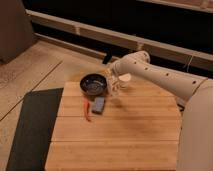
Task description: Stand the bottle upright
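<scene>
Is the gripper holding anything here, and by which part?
The gripper is beside the bowl, shut on the bottle. Where along the bottle it grips cannot be told.
</scene>
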You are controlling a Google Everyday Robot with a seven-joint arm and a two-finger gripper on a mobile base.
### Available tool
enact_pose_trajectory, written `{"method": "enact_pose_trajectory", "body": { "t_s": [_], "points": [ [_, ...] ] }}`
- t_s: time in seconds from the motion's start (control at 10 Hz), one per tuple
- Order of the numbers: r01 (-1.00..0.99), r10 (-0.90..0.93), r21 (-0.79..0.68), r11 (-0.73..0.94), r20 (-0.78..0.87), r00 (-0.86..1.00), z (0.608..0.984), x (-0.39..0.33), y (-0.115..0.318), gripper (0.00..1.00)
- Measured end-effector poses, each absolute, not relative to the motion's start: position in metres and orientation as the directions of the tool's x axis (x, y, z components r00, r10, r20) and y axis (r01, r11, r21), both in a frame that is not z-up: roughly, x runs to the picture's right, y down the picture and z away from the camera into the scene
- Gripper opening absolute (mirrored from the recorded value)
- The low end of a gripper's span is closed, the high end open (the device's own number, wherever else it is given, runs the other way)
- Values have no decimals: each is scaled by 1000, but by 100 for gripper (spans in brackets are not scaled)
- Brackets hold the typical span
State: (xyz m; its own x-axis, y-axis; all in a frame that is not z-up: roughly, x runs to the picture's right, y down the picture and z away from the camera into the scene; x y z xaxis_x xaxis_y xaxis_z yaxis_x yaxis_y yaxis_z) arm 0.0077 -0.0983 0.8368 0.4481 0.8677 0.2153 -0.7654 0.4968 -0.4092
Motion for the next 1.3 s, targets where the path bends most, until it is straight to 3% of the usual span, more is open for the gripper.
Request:
{"method": "enact_pose_trajectory", "body": {
  "t_s": [0.5,1.3],
  "points": [
    [-703,847,-475,529,339,409,837,-17,-80,0],
    [-660,773,-404,633,356,525,834,13,-87,0]
  ]
}}
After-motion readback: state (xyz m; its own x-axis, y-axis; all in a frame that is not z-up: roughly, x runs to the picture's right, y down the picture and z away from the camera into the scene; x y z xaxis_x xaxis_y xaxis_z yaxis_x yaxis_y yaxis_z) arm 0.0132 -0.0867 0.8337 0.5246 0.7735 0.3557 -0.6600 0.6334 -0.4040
